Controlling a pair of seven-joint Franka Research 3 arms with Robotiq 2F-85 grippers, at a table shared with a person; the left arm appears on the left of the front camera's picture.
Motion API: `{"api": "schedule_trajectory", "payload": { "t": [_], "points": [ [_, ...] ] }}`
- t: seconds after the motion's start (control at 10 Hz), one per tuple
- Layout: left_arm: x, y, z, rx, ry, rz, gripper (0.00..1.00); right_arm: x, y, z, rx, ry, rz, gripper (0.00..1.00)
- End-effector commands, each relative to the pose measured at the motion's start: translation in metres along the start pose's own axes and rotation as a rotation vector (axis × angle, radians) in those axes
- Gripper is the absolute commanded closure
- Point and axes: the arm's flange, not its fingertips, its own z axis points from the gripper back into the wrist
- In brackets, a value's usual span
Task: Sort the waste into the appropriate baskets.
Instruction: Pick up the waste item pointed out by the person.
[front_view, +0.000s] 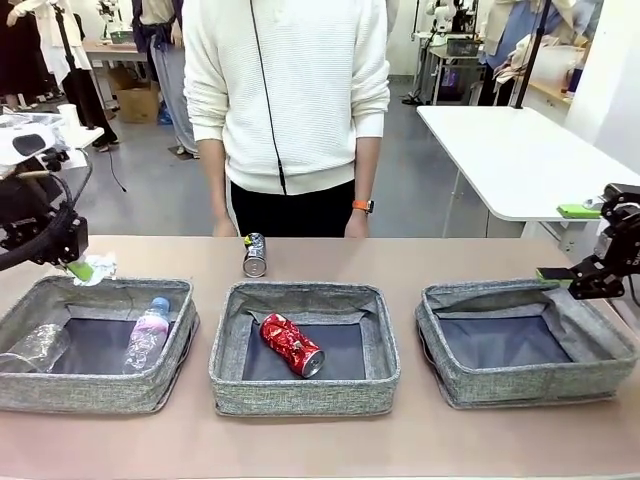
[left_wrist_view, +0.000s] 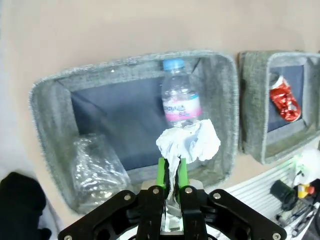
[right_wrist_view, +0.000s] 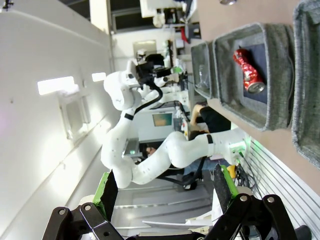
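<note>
The paper wad (left_wrist_view: 189, 142) is pinched by its tail between the green pads of the left pincer (left_wrist_view: 171, 169). The jaws are closed nearly flat on it, and the crumpled bulk bulges just beyond the fingertips. The wad has no real long axis, so we judge that letting go needs no turning.

Straight ahead of that pincer lies the left basket (left_wrist_view: 42, 125). In it, the blue-capped bottle (left_wrist_view: 181, 100) is directly past the wad and the crushed clear bottle (left_wrist_view: 95, 170) is off to one side. Seen from the front, the pincer hangs over this basket's far corner, just clear of the rim.

Beyond that, the middle basket (front_view: 300, 395) holds the red can (front_view: 291, 345). The right basket (front_view: 520, 385), well away from the holding pincer, has nothing in it. We judge that paper belongs there, which means crossing four soft rims.

The right pincer (front_view: 568, 243) is wide open with nothing in it, beside that basket's far edge and much nearer to it. The dark can (front_view: 255, 255) lies on the desk (front_view: 400, 440) behind the middle basket, and the air above the rims looks free.
</note>
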Motion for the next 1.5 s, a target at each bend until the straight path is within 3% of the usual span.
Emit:
{"api": "schedule_trajectory", "payload": {
  "t": [0.0,0.4,0.5,1.0,1.2,1.4],
  "points": [
    [-0.023,-0.024,0.02,-0.038,-0.048,0.098,0.92,0.0,0.002,-0.001,0.015,0.003,0.009,0.0],
    [-0.03,-0.112,0.062,-0.054,-0.055,0.137,0.92,0.0,0.002,-0.001,0.015,0.003,0.009,0.0],
    [-0.019,-0.142,0.069,-0.04,-0.081,0.186,0.92,0.0,0.002,-0.001,0.015,0.003,0.009,0.0],
    [0.041,-0.283,0.081,0.011,0.021,0.189,0.92,0.0,0.002,-0.001,0.015,0.003,0.009,0.0],
    [0.053,-0.316,0.085,0.008,0.047,0.191,0.92,0.0,0.002,-0.001,0.015,0.003,0.009,0.0],
    [0.06,-0.342,0.089,0.037,0.03,0.276,0.92,0.0,0.002,-0.001,0.015,0.003,0.009,0.0]
  ]
}}
